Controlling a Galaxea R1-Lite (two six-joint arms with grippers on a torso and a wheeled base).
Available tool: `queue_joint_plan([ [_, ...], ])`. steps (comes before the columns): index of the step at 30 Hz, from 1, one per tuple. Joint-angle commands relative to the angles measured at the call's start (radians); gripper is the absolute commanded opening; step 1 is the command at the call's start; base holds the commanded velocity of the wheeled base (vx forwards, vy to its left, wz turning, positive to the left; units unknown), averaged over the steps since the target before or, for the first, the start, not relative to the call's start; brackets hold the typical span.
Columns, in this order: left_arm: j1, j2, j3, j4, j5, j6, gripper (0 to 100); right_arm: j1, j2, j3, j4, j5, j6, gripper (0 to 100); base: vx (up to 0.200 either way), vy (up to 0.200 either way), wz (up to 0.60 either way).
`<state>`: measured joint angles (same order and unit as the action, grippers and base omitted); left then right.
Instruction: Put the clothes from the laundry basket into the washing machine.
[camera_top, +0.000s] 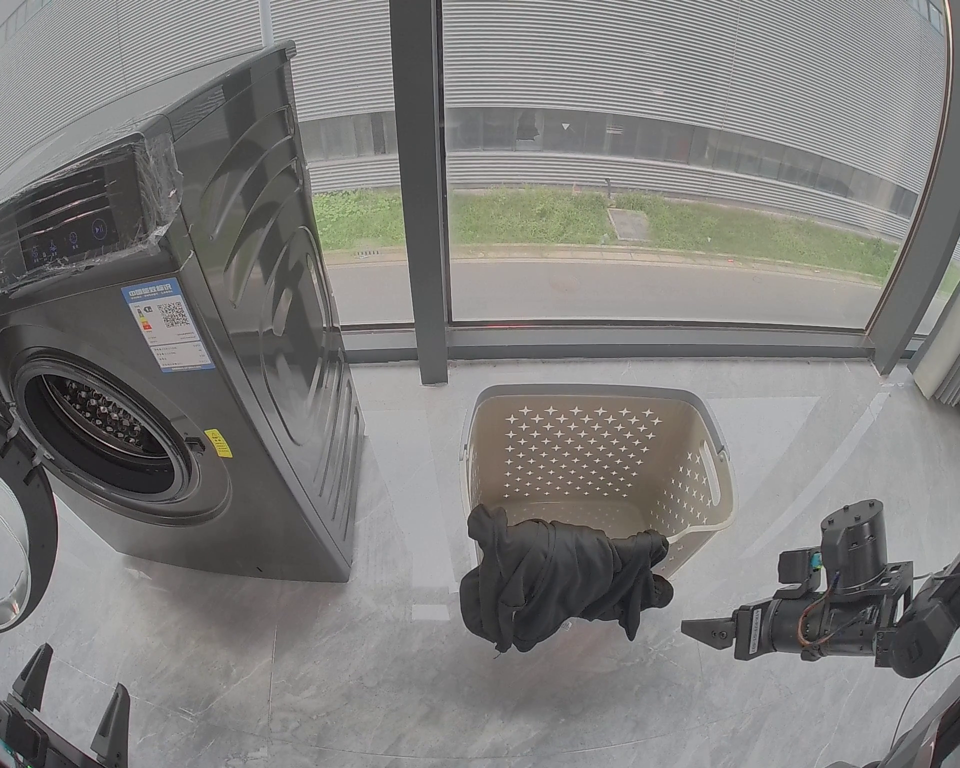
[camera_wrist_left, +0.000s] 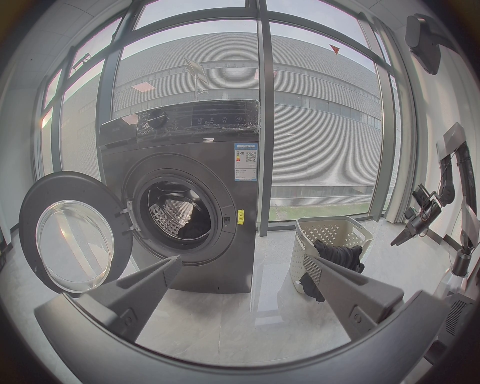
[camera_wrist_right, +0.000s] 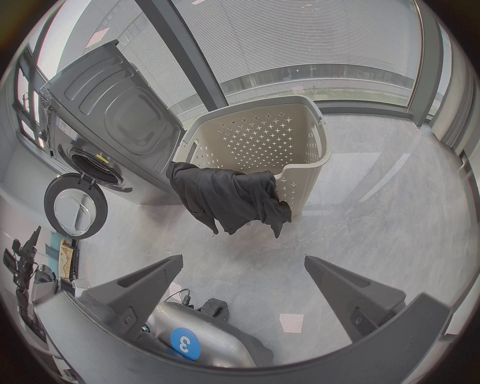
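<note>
Two claws sit nearest, both spread and holding nothing. The left claw (camera_top: 78, 690), cut off at the head view's bottom corner, is well left of the cream perforated plastic laundry basket (camera_top: 600, 440). The right claw (camera_top: 700, 632) hovers just right of the basket's near corner; its gap shows plainly from its own wrist. A dark grey crumpled garment (camera_top: 550, 585) drapes over the basket's near rim, and how much lies inside is hidden. Left of the basket stands the grey front-loading washing machine (camera_top: 250, 300), its round door (camera_top: 25, 540) open and cropped in the head view. The left wrist view shows it whole. A dark shape low in the drum (camera_wrist_left: 180, 220) is hard to make out.
</note>
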<state>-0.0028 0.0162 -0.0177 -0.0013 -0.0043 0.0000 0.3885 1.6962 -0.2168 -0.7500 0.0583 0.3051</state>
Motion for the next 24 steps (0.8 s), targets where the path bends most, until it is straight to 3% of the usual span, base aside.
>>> queue_joint_plan([
  [1, 0.0, -0.016, 0.015, 0.0, 0.0, 0.0, 100, 0.015, 0.154, -0.004, -0.08, -0.002, 0.002, 100, 0.0, 0.0, 0.0],
  [8, 0.0, -0.016, 0.015, 0.0, 0.0, 0.002, 100, 0.029, 0.306, -0.007, -0.295, -0.006, 0.006, 100, 0.0, 0.0, 0.0],
  [11, 0.0, -0.016, 0.015, 0.0, -0.002, 0.002, 100, 0.035, 0.341, -0.007, -0.31, -0.008, 0.006, 100, 0.2, 0.0, 0.0],
  [24, 0.0, -0.016, 0.015, 0.0, -0.002, 0.002, 100, 0.052, 0.424, -0.061, -0.333, -0.009, 0.009, 100, 0.0, 0.0, 0.0],
])
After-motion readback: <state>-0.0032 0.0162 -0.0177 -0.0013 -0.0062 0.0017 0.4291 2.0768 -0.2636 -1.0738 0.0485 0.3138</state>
